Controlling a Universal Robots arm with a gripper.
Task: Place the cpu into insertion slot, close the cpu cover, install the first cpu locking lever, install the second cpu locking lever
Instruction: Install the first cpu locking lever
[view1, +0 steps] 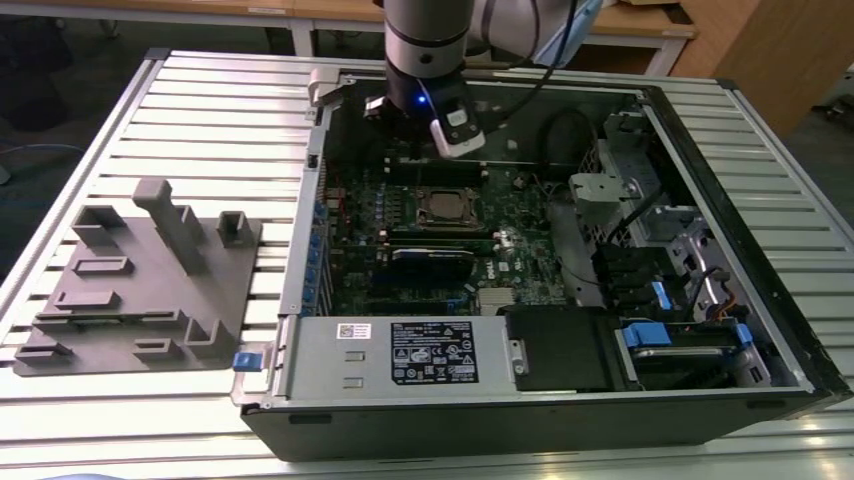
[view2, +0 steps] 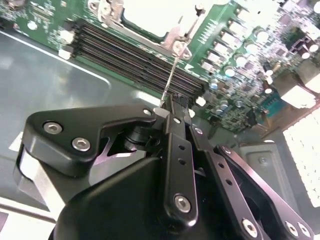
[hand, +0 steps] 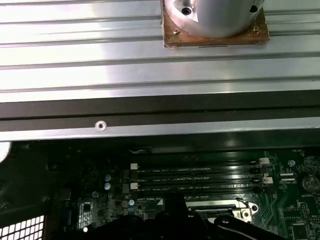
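Note:
The cpu lies flat in the insertion slot on the green motherboard, its pale metal top showing through the window of the silver cpu cover, which lies down over it. A thin wire locking lever rises from the cover's corner. My gripper is shut on the lever's free end, its black fingers pressed together. In the exterior view my arm's wrist hangs over the far side of the case, just beyond the socket.
Black memory slots run between the socket and my gripper. The case's far wall is close behind. A labelled power supply box and drive bays fill the near side. A grey fixture block stands on the slatted table.

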